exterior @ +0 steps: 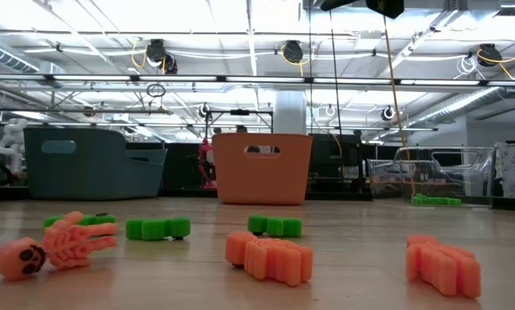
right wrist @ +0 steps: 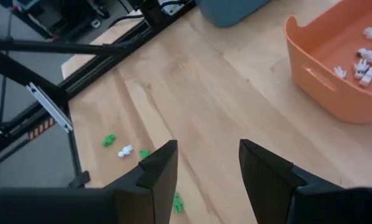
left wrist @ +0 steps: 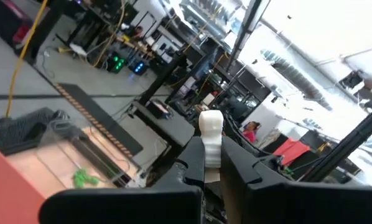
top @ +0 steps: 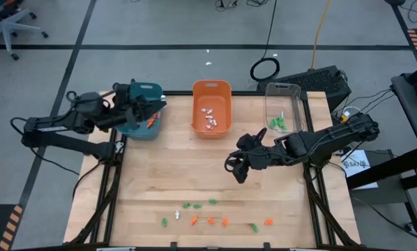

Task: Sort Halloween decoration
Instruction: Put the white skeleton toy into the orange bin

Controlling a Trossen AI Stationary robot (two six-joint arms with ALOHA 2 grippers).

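- At the near edge of the table (top: 153,188) I see the unsorted Halloween decoration (top: 212,220) strewn in a loose band: green pieces (exterior: 158,227), orange pieces (exterior: 270,256) and one small white piece (right wrist: 124,150)
- In the low view an orange skeleton figure (exterior: 52,244) lies flat closest to the camera, with a green piece just behind it
- The right gripper (right wrist: 203,173) hangs over bare wood at mid-table, right of centre; I see its fingers (right wrist: 156,174) parted with nothing between them, and the near-edge trinkets lie beyond them in its wrist view
- At the far edge three bins stand in a row: a teal bin (top: 143,111) to the left, an orange bin (top: 211,106) in the middle, a clear bin (top: 285,106) to the right
- The orange bin holds white pieces (top: 210,117); the clear bin holds green ones (top: 277,124); an orange piece (top: 151,122) shows inside the teal bin
- The left gripper (left wrist: 211,151) is over the teal bin at the far left; I see it clamped on a white trinket (left wrist: 210,128) that stands up between its fingertips
- Beyond the table a person in red (left wrist: 252,132) shows in the room, too small for me to report more
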